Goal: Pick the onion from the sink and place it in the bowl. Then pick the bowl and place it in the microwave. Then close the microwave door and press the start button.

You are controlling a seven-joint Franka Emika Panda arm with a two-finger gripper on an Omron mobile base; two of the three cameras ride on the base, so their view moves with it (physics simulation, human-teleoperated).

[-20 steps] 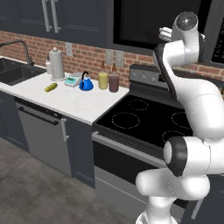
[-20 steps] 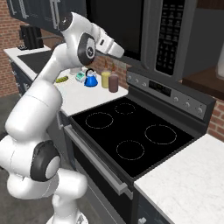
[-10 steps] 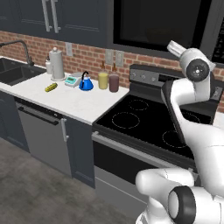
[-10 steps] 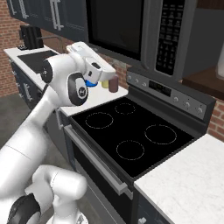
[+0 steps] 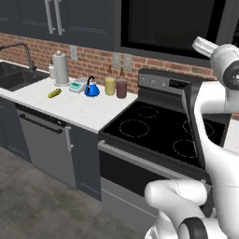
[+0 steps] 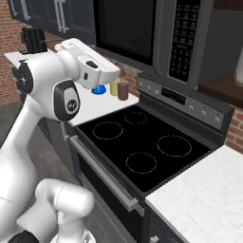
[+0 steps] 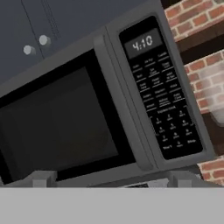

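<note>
Above the black stove (image 6: 142,142), the microwave (image 7: 109,100) is mounted under dark cabinets, its microwave door (image 7: 57,122) seen shut and its keypad (image 7: 164,100) sitting on the right, clock lit. Far left, the sink (image 5: 14,77) is set into the white counter (image 5: 79,109), way apart from the microwave. A blue kettle (image 5: 91,88) and two jars (image 5: 115,86) are lined up by the brick wall. The gripper (image 7: 109,178) is pointed at the microwave, fingers (image 7: 41,178) spread wide, nothing held.
</note>
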